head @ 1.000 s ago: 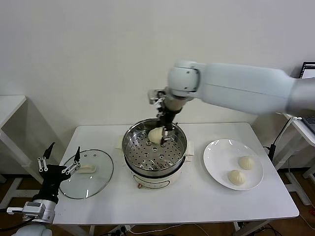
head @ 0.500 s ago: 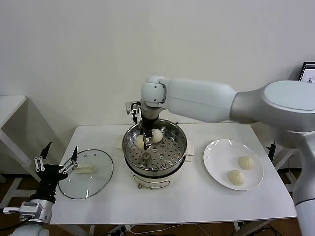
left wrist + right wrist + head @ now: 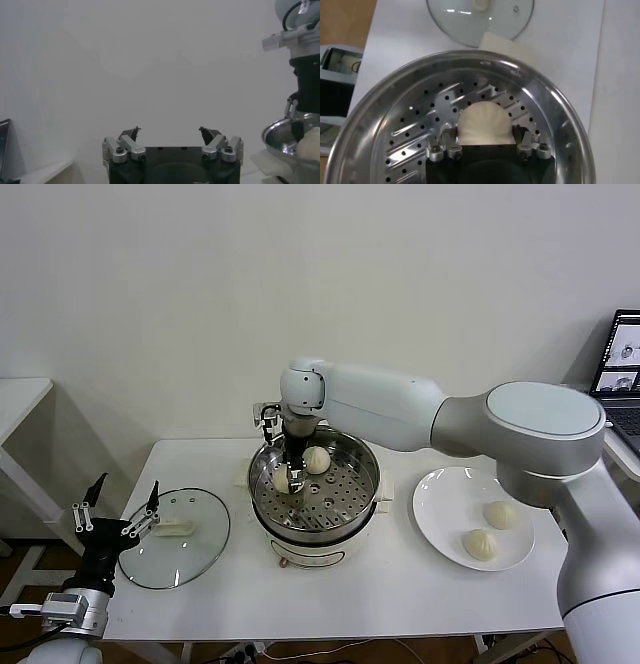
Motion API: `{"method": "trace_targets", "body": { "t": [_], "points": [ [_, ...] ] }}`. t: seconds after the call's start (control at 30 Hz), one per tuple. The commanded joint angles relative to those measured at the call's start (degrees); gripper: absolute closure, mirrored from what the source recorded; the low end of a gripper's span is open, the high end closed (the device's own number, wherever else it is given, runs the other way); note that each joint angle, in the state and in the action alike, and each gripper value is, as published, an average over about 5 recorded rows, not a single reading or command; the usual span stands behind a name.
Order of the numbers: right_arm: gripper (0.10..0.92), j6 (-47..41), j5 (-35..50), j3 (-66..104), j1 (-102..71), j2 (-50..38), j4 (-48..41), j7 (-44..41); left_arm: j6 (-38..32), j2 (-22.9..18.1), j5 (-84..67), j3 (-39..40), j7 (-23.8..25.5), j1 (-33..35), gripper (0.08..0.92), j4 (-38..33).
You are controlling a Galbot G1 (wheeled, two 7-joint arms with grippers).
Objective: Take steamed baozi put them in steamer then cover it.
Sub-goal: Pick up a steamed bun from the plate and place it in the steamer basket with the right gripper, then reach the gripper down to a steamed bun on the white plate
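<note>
The steel steamer stands mid-table. One baozi lies on its perforated tray at the back. My right gripper is down inside the steamer, shut on a second baozi near the left wall. In the right wrist view this baozi sits between the fingers, low over the tray. Two more baozi lie on the white plate. The glass cover lies flat on the table at the left. My left gripper is open beside it, parked.
The cover also shows in the right wrist view, beyond the steamer's rim. A laptop stands on a side table at the far right. Another white table stands at the far left.
My right gripper has moved left and down inside the steamer, carrying the baozi toward the left side of the tray. The left arm has barely moved.
</note>
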Motion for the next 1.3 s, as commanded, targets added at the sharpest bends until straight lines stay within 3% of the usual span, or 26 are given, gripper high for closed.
{"method": "trace_targets", "body": {
  "t": [0.03, 0.43, 0.57, 0.77, 1.07, 1.3],
  "points": [
    [0.287, 0.17, -1.20, 1.24, -1.74, 1.39, -2.15, -0.04, -0.03, 0.01, -0.01, -0.13, -0.03, 0.20, 0.177, -0.09],
    [0.203, 0.52, 0.32, 1.55, 0.71, -2.58, 2.56, -0.72, -0.13, -0.44, 0.04, -0.71, -0.03, 0.94, 0.177, -0.60],
    [0.203, 0.81, 3.29, 2.63, 6.41, -9.48, 8.48, -1.96, -0.11, -0.51, 0.09, -0.81, -0.09, 1.30, 0.177, -1.08],
    [0.203, 4.08, 4.90, 0.57, 16.82, -26.53, 20.04, -6.85, -0.10, -0.57, 0.33, -0.27, -0.25, 1.54, 0.177, -1.42],
    [0.203, 12.16, -8.57, -0.85, 16.71, -52.45, 32.36, -14.99, 0.02, -0.64, 1.58, 2.36, -1.23, 1.57, 0.177, -2.39],
    [0.203, 17.71, -22.97, 17.18, -7.79, -63.38, 32.22, -15.98, 0.06, -1.12, 3.07, 4.52, -1.82, 1.68, 0.177, -2.70]
  ]
}}
